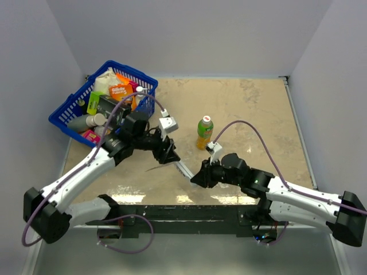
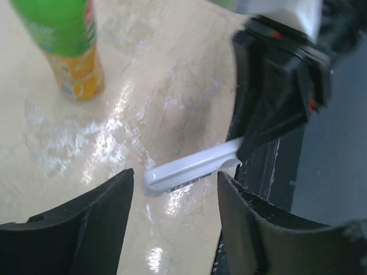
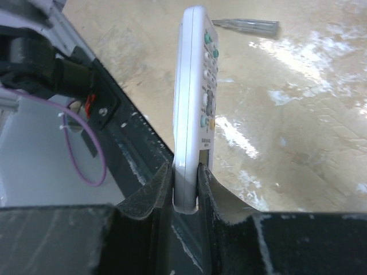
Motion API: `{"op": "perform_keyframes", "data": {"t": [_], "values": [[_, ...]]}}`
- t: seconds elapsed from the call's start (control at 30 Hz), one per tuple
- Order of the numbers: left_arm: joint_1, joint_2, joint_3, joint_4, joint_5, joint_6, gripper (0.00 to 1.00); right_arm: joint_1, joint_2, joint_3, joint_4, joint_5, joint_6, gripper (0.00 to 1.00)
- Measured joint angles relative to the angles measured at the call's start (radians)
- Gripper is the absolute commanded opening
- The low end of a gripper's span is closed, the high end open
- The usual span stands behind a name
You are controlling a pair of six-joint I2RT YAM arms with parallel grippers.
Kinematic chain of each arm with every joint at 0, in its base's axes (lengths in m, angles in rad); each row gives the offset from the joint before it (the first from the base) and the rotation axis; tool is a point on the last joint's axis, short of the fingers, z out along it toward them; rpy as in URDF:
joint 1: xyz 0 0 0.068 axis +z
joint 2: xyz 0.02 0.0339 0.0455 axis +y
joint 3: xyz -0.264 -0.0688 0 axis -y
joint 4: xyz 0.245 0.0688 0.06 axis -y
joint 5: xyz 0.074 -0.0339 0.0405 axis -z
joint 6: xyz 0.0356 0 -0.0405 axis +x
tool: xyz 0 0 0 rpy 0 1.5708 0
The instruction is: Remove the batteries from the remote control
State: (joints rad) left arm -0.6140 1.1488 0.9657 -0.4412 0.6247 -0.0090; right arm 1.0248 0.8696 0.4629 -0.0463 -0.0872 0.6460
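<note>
Glossy beige worktop [image 1: 258,114] between pale walls; a blue basket [image 1: 69,112] of groceries sits at its far left, a green bottle [image 1: 205,132] stands near the middle, a thin grey stick [image 3: 246,26] lies flat beyond the remote [image 3: 192,103]; the right fingers [image 3: 152,195] clamp one end of the remote, holding it on edge above the worktop; the left fingers [image 2: 103,217] gape wide, gripping nothing, the remote's free end just before their gap.
</note>
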Motion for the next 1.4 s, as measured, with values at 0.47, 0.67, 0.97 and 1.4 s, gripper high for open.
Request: {"op": "perform_keyframes", "data": {"t": [0.47, 0.67, 0.97, 1.4], "values": [[-0.057, 0.021, 0.079, -0.193, 0.285, 0.614, 0.67, -0.005, -0.023, 0.195, -0.182, -0.16, -0.082, 0.0], [-0.082, 0.021, 0.08, -0.25, 0.304, 0.649, 0.67, -0.005, -0.01, 0.242, -0.216, -0.161, -0.113, 0.0], [-0.11, 0.072, 0.081, -0.286, 0.312, 0.661, 0.67, -0.006, 0.027, 0.251, -0.247, -0.163, -0.14, 0.0], [-0.133, 0.138, 0.081, -0.286, 0.313, 0.682, 0.08, -0.011, 0.013, 0.304, -0.259, -0.164, -0.15, 0.0]]}}
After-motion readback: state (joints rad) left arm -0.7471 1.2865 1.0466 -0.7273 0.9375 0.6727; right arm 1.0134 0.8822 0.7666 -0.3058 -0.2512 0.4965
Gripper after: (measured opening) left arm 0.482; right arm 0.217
